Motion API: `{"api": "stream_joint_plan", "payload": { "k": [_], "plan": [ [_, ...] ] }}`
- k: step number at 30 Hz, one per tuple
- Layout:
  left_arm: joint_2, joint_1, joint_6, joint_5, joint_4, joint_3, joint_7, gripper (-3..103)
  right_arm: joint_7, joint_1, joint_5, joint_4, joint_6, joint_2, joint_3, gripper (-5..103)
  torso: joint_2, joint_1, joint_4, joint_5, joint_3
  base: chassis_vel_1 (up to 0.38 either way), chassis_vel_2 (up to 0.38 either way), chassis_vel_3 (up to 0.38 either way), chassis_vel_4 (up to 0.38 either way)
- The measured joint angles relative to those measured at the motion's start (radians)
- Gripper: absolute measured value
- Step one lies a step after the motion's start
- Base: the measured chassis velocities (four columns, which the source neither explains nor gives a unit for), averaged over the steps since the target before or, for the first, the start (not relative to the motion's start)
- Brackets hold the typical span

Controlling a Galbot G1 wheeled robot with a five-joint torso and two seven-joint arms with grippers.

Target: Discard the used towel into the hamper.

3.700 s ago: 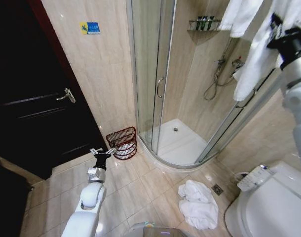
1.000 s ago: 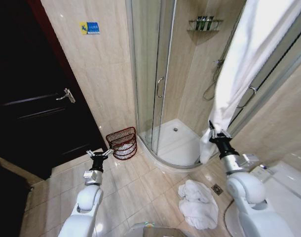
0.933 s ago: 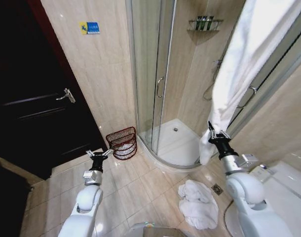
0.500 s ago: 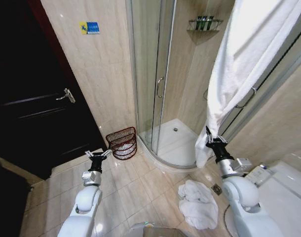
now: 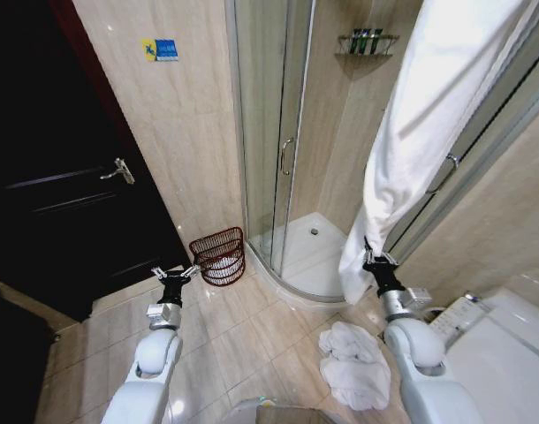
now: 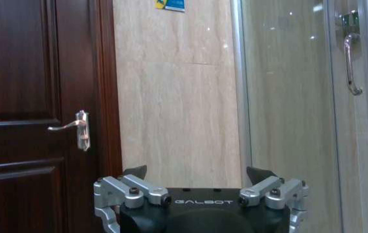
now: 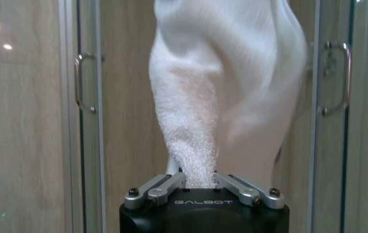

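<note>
The right gripper (image 5: 373, 259) was clamped on the long white terry towel's (image 5: 420, 132) lower end to pull it down toward the reddish-brown wire hamper (image 5: 219, 255), while the left gripper (image 5: 173, 273) waited spread apart.

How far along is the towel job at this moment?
Grasp done: the right end effector is clamped on the lower end of the hanging white towel. Nothing has reached the hamper, which stands by the shower against the wall. The left end effector hangs open near it. Carrying and dropping remain.
</note>
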Motion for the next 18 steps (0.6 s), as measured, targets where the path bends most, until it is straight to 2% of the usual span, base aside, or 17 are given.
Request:
{"api": "stream_joint_plan", "payload": {
  "k": [6, 13, 14, 16, 17, 18],
  "plan": [
    [0.003, -0.009, 0.002, -0.001, 0.009, 0.002, 0.001, 100, -0.005, -0.006, -0.019, -0.03, 0.032, 0.029, -0.001, 6, 0.0, 0.0, -0.0001, 0.0, 0.0, 0.0, 0.0, 0.0, 0.0],
    [-0.003, -0.02, 0.003, 0.003, 0.017, 0.018, 0.002, 100, 0.0, -0.008, -0.019, -0.003, 0.03, 0.023, 0.001, 6, 0.0, 0.0, 0.0, 0.0, 0.0, 0.0, 0.0, 0.0, 0.0],
    [-0.004, -0.022, 0.004, 0.004, 0.019, 0.022, 0.002, 100, 0.0, -0.01, -0.019, 0.002, 0.027, 0.021, 0.0, 6, 0.0, 0.0, -0.0002, 0.0012, 0.0, 0.0, 0.0, 0.0, 0.0],
    [-0.005, -0.025, 0.004, 0.005, 0.021, 0.025, 0.002, 100, 0.001, -0.009, -0.019, 0.019, 0.028, 0.018, 0.001, 6, 0.0, 0.0, 0.0, 0.0004, 0.0, 0.0, 0.0, 0.0, 0.0],
    [-0.006, -0.027, 0.004, 0.005, 0.023, 0.027, 0.003, 100, 0.001, -0.007, -0.019, 0.028, 0.029, 0.014, 0.001, 6, 0.0, 0.0, -0.0003, -0.0019, 0.0, 0.0, 0.0, 0.0, 0.0],
    [-0.006, -0.029, 0.004, 0.005, 0.025, 0.027, 0.003, 100, 0.002, -0.008, -0.019, 0.028, 0.028, 0.011, 0.001, 6, 0.0, 0.0, -0.0003, -0.0008, 0.0, 0.0, 0.0, 0.0, 0.0]
  ]
}}
